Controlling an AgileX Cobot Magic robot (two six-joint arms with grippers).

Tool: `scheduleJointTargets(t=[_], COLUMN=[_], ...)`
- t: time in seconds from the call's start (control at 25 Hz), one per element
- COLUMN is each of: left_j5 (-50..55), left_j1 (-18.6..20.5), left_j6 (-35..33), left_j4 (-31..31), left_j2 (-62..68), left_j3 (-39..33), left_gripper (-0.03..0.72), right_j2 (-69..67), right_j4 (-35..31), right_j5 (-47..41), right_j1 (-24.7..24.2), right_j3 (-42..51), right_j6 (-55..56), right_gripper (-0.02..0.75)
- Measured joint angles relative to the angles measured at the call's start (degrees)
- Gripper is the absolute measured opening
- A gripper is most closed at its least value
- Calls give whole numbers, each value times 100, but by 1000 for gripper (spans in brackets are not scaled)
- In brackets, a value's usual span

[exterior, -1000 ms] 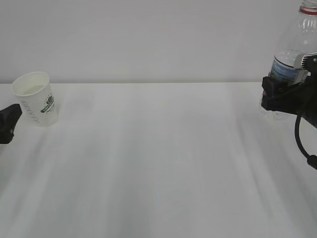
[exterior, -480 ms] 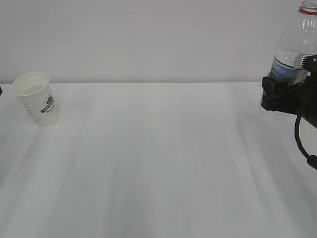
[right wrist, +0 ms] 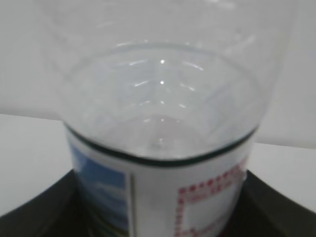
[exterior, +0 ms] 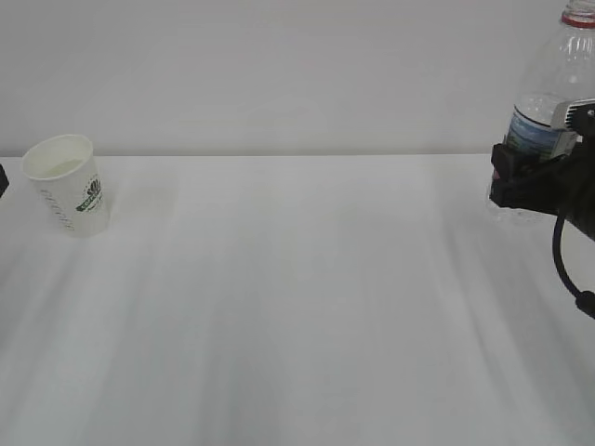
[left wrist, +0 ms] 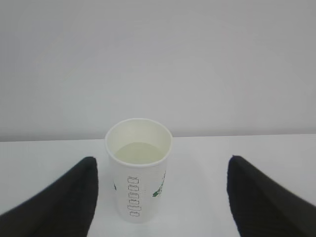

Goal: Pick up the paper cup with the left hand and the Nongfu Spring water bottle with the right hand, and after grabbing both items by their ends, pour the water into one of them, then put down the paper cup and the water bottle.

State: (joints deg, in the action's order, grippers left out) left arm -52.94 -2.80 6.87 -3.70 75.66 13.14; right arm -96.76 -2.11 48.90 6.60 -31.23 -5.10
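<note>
At far left we see the cup (exterior: 67, 185) upright on the worktop (exterior: 297, 307), our left hand (left wrist: 158, 197) jaws spread wide, touching nothing. At far right, our right hand (exterior: 539, 181) jaws clasp the upright bottle (exterior: 548, 111).

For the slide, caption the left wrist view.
Open left pincer facing the upright paper cup on the white table.

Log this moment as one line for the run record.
paper cup: upright on table, free | left end effector: open, facing cup | right end effector: closed on water bottle, upright
</note>
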Motion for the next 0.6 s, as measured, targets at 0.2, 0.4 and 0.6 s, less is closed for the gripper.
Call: scheduleJointTargets(t=[0.2,0.4,0.6], left_j5=[0,0,2], left_j1=[0,0,0], left_j6=[0,0,0], left_j4=[-47,-60,-94], left_j2=[0,0,0], left_j3=[0,0,0], left_gripper=[591,591,588], right_j2=[-260,-582,-785], right_j4=[0,0,0], right_j5=[316,428,492], right_j1=[0,0,0], right_j3=[0,-97,-381], right_j6=[0,0,0], right_gripper=[505,505,505])
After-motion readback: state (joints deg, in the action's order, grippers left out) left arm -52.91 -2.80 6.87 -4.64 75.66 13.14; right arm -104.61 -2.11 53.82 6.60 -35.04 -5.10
